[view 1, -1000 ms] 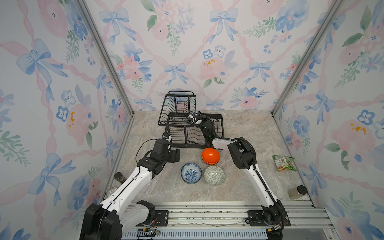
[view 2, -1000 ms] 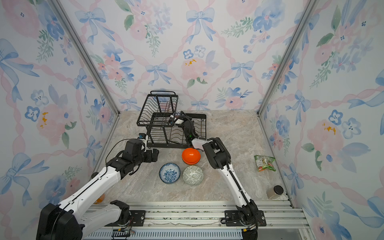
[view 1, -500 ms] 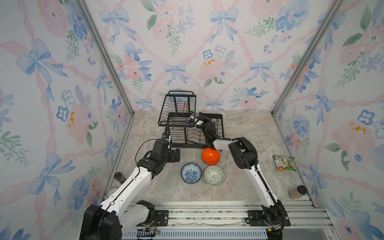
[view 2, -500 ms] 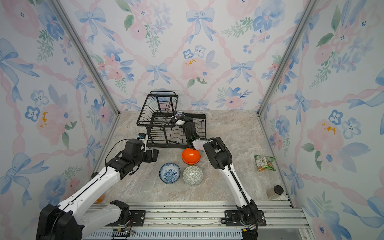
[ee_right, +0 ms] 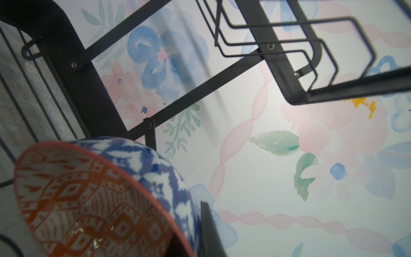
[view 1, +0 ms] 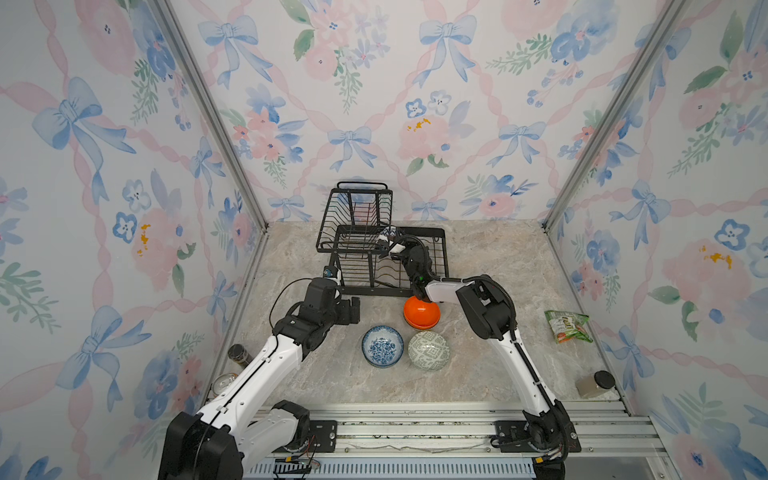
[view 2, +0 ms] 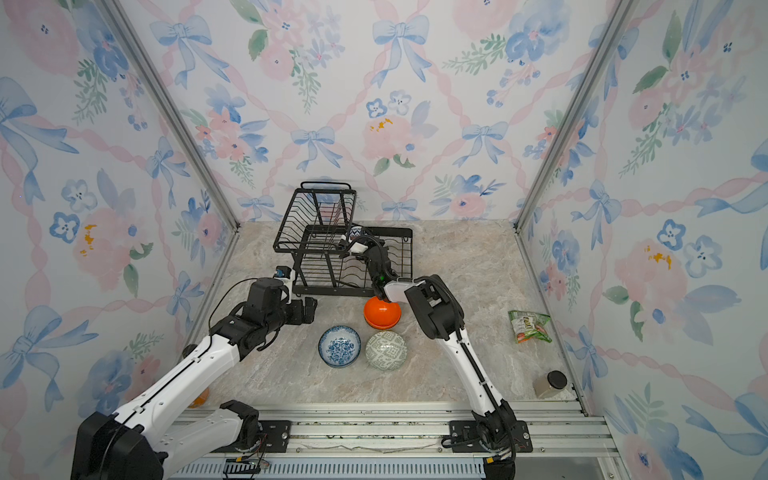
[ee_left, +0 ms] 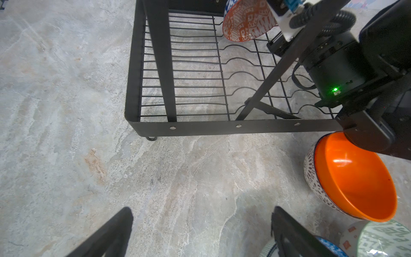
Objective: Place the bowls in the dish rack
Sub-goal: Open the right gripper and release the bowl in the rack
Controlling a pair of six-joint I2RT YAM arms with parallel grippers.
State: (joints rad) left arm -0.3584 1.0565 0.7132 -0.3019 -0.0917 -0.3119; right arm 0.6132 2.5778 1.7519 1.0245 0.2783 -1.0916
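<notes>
The black wire dish rack (view 1: 432,257) (view 2: 316,270) (ee_left: 138,89) stands at the back of the table. My right gripper (view 1: 384,242) (view 2: 348,242) (ee_right: 191,235) reaches into its low tray, shut on the rim of a tilted bowl (view 1: 390,231) (ee_left: 244,20) (ee_right: 89,200), red-orange patterned inside and blue-white outside. In front of the rack a bowl sits, plain orange inside and white lattice outside (ee_left: 311,178). A blue floral bowl (view 1: 382,346) and a grey-green geometric bowl (view 1: 429,351) stand nearer. My left gripper (view 1: 353,309) (ee_left: 200,213) hovers open over bare table.
A green snack bag (view 1: 567,326) and a dark-lidded jar (view 1: 594,383) lie at the right. Two cans (view 1: 237,354) stand by the left wall. The rack's raised basket tier (view 1: 357,212) hangs above the tray's left part.
The right gripper and its bowl have shifted only slightly inside the rack. The left arm has not moved.
</notes>
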